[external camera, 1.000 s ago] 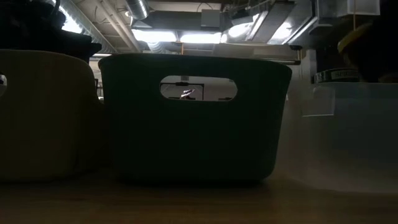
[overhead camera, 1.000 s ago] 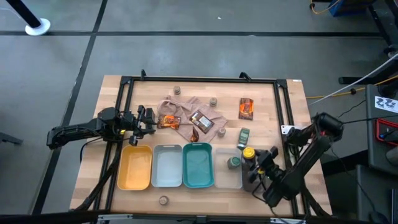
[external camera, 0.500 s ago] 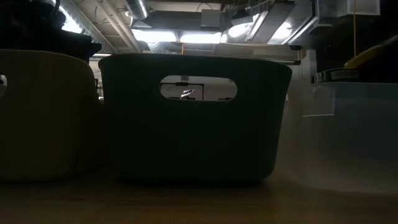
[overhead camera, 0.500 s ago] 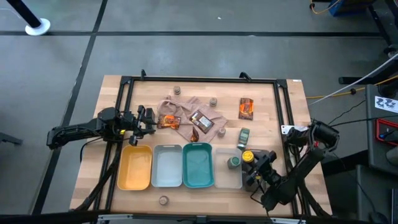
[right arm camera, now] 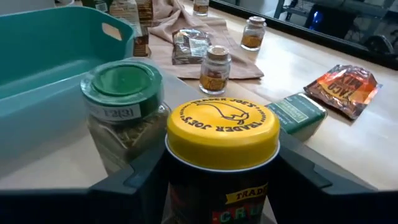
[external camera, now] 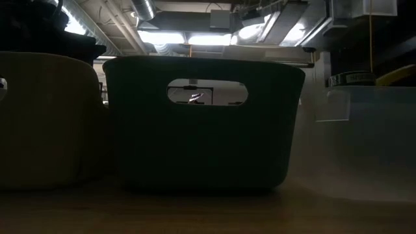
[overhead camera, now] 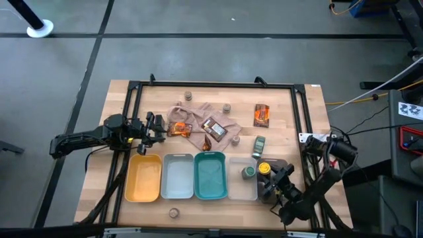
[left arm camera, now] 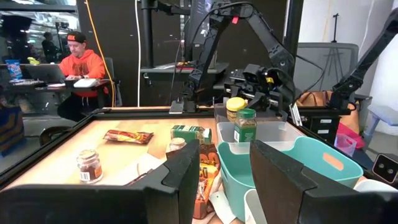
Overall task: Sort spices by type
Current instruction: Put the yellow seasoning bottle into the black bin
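Wooden surface (overhead camera: 291,112), five trays in a row: right end effector (overhead camera: 269,176) clamped on yellow-lidded jar (overhead camera: 264,166), upright just right of clear tray (overhead camera: 254,194) holding green-lidded jar (overhead camera: 248,172). Left end effector (overhead camera: 155,127) idle, fingers apart, far-left.

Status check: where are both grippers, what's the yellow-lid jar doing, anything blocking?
Right gripper shut on yellow-lid jar, over the clear tray. Green-lid jar already inside, right beside it. Left gripper open, empty, waiting left of the cloth.
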{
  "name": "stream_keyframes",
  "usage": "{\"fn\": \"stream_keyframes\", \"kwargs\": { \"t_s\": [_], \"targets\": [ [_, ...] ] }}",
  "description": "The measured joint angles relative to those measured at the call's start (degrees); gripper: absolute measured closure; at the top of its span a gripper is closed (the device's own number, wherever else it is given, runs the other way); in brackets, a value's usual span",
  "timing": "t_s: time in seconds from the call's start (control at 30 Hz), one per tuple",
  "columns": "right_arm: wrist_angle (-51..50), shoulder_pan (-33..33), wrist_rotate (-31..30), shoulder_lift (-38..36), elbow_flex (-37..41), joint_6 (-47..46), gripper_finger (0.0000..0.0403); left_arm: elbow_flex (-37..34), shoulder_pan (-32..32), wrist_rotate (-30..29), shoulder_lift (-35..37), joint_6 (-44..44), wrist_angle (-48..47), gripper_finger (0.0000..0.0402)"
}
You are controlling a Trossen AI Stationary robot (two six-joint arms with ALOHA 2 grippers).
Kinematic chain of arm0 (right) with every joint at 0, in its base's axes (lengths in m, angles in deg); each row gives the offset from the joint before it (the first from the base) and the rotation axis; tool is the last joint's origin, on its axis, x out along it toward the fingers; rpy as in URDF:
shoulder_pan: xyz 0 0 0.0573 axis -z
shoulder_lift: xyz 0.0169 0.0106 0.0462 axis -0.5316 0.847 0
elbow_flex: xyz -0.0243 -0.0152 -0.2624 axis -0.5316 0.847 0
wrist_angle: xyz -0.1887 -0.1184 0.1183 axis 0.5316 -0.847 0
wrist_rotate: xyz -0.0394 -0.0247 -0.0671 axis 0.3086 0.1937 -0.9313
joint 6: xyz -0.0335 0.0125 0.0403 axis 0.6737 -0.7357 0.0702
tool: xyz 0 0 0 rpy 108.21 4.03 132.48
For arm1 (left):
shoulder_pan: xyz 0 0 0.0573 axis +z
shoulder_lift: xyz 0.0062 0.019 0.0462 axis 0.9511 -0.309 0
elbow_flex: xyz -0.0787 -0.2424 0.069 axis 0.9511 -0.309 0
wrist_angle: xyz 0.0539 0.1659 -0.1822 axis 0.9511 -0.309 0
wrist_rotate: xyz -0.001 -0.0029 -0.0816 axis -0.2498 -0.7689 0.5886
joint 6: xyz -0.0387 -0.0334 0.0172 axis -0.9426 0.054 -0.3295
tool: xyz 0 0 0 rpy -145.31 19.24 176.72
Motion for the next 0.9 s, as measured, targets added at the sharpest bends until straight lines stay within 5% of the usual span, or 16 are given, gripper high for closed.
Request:
{"fn": "stream_keyframes", "kwargs": {
  "t_s": [0.3, 0.6, 0.9],
  "targets": [
    [-0.2, 0.1, 1.2, 1.1, 0.0, -1.4, 0.0167, 0.0, 0.0, 0.0, 0.0, 0.0, 0.0, 0.027],
    [1.0, 0.1, 11.6, 1.2, 0.1, -1.3, 0.0136, 0.0, 0.0, 0.0, 0.0, 0.0, 0.0, 0.027],
    [-0.4, 0.1, 13.0, 1.2, -3.6, -1.4, 0.0135, 0.0, 0.0, -0.5, 0.0, 0.0, 0.0, 0.027]
  ]
}}
